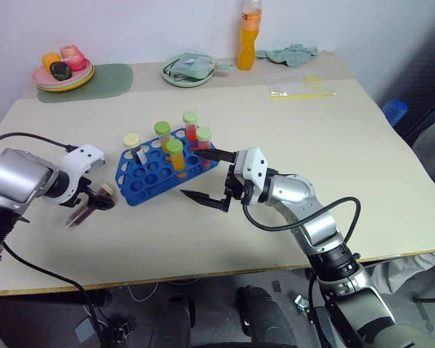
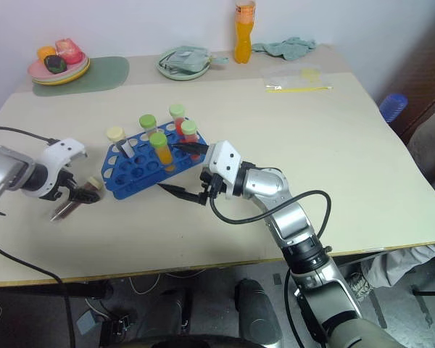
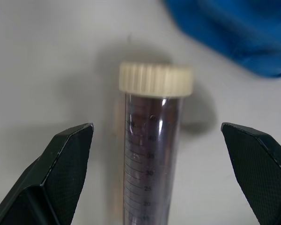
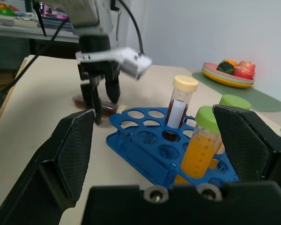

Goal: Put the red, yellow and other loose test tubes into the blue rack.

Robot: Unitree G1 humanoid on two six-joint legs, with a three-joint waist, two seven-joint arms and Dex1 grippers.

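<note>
On the dark tube (image 3: 152, 154), graduations 40–20.

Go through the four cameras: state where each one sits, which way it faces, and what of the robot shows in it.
Left eye view: on the head, looking forward and down over the table; both arms show, with the blue rack between them.
Right eye view: the head's other eye, same scene.
Left wrist view: on the left wrist, looking down at the dark tube lying on the table, between the open left tool fingers.
Right wrist view: on the right wrist, looking level across the rack past the open right tool fingers.
Shared: the right wrist view also shows the left tool and dark tube.
</note>
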